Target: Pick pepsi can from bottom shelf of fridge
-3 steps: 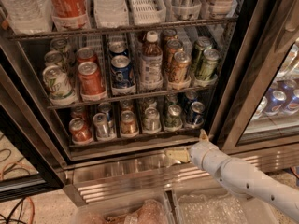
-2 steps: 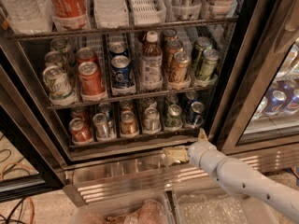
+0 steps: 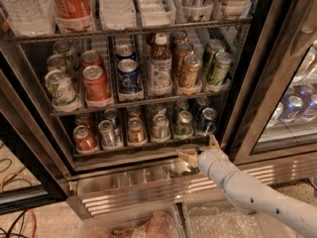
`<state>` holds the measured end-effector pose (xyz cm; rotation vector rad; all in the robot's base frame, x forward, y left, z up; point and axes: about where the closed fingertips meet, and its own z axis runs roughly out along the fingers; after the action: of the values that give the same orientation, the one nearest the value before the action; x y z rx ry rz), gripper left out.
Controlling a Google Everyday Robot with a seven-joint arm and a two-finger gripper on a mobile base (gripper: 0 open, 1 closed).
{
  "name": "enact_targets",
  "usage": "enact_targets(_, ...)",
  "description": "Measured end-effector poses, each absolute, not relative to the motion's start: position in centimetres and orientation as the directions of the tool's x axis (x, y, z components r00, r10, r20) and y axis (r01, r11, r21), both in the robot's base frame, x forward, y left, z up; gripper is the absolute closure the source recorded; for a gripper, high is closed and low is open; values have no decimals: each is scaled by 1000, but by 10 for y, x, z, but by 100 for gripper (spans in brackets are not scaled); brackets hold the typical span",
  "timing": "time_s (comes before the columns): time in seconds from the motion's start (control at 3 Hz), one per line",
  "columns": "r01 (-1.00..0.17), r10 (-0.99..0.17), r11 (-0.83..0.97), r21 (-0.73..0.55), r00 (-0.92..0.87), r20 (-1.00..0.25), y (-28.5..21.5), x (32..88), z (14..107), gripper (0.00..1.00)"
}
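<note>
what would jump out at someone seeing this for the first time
The open fridge packed with drinks fills the view, a lone bottle standing among the cans on the middle rack. At the lower right, the gripper sits open just in front of the bottom shelf, below the dark blue pepsi can in the rightmost lane.

The bottom shelf shows six front cans, one a dark pepsi can; one bottle stands above. One tool hangs near the shelf's right end.
</note>
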<state>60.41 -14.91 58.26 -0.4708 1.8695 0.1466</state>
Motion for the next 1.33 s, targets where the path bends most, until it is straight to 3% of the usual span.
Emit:
enact_targets(0.33,-315,-234,937,-150,-247,-940,-157,613,585,11)
enact_targets(1.0,-191,-201,968,-161,-213,-956,-174,627,588,41)
enact_targets(1.33,-156,-200,973,-170,-201,-959,-180,631,590,41)
